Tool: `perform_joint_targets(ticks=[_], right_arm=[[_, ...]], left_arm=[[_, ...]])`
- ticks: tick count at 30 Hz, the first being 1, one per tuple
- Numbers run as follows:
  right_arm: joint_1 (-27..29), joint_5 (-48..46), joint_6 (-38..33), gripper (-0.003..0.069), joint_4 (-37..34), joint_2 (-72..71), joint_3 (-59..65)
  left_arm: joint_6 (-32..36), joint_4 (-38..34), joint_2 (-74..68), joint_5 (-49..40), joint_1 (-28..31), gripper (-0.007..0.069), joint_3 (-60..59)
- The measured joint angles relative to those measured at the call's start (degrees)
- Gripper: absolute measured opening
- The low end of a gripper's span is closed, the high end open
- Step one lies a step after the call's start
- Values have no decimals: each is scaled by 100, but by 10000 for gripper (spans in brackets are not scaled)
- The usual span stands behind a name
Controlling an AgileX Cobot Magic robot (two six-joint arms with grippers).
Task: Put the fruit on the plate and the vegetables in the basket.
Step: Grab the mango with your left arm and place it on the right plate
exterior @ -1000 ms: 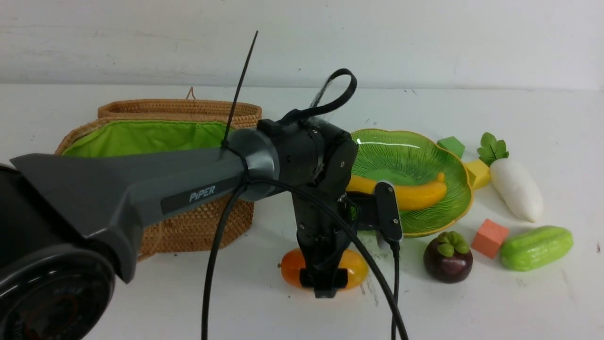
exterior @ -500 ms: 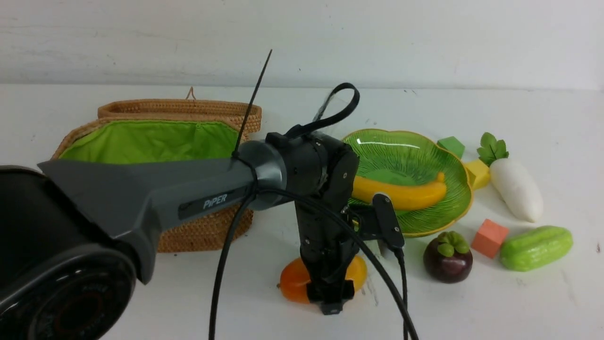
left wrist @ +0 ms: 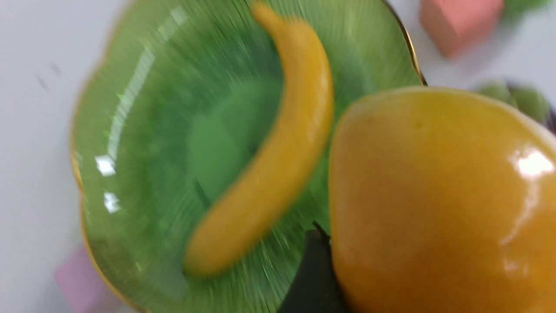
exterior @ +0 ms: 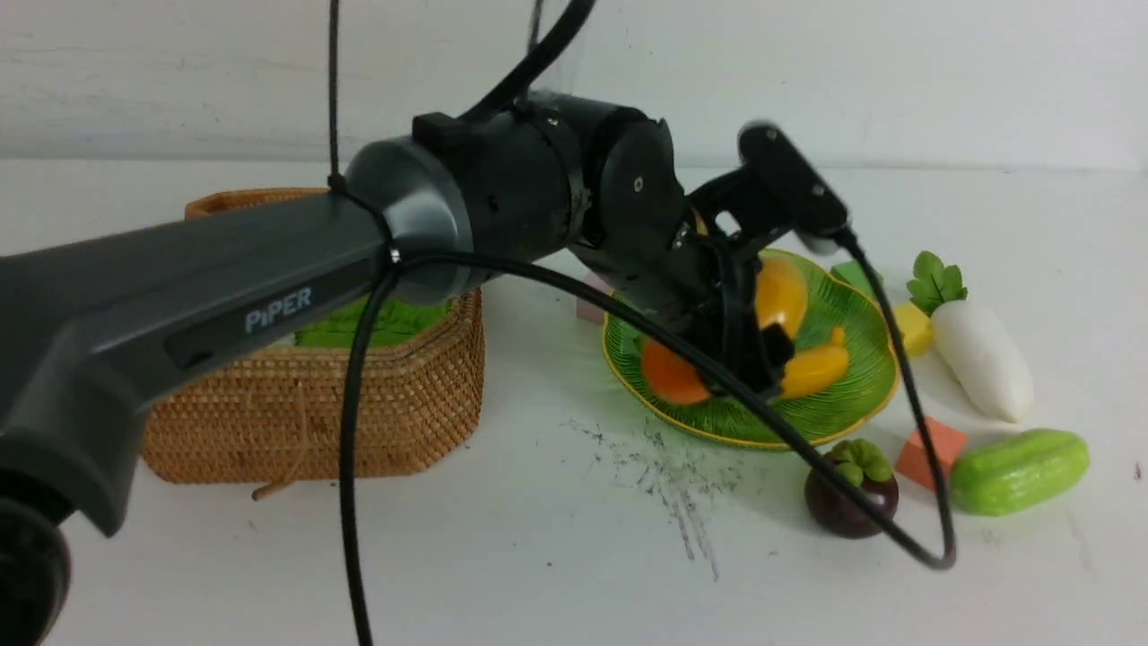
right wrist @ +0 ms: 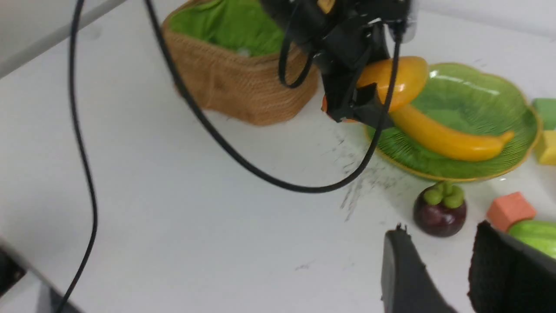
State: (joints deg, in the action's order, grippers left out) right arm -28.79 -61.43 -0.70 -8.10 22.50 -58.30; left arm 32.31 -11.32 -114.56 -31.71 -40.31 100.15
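Left tool [exterior: 752, 359] closed around the orange-yellow mango [exterior: 780, 292], one part of the fruit showing on either side of the fingers. It is held aloft over the green leaf-patterned plate [exterior: 868, 359], tilted. The banana [exterior: 816, 370] lies in the plate below, its stem toward the right side (left wrist view blurred, though the curve of the fruit reads clearly).

Right tool [right wrist: 441, 228] seen in its own wrist view: fingers apart, nothing gripped between them.

Mangosteen [exterior: 834, 516], dark purple with green cap, on the counter [exterior: 538, 556] just in front of the plate. Coral cube [exterior: 910, 462] near it, on its right, and the cucumber [exterior: 1022, 471] right beside that cube. White radish [exterior: 982, 359] farther back, right of the plate, its leaves pointing away from the robot. Yellow cube [exterior: 912, 329] between plate and radish; green cube [exterior: 856, 276] by the plate's far right rim. Pink cube [exterior: 589, 301] off the plate's left side, partly hidden.

Wicker basket [exterior: 386, 413] at the left, green lining showing, much of it behind the left arm. A small pale patch shows inside (too little in view to name)
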Motion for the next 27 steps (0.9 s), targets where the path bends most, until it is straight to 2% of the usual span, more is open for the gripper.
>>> perform_joint_targets(ticks=[5, 7, 11, 14, 18, 24, 27], right_arm=[[0, 185, 311, 236, 135, 0, 0], [0, 160, 357, 236, -3, 0, 0], [0, 0, 369, 236, -322, 0, 0], [0, -122, 369, 236, -469, 0, 0], [0, -214, 369, 236, -533, 0, 0], [0, -231, 369, 236, -556, 0, 0], [0, -231, 369, 236, -551, 0, 0]], left_arm=[[-14, -82, -590, 1504, 0, 570, 305], [-14, 22, -1004, 2359, 0, 572, 417], [-14, 252, -1467, 3355, 0, 637, 447], [-14, 290, -1620, 3502, 0, 664, 447], [-18, 309, -1664, 3508, 0, 644, 452], [-18, 309, -1521, 3470, -31, 536, 452], [-61, 200, -1160, 3014, -152, 472, 452]])
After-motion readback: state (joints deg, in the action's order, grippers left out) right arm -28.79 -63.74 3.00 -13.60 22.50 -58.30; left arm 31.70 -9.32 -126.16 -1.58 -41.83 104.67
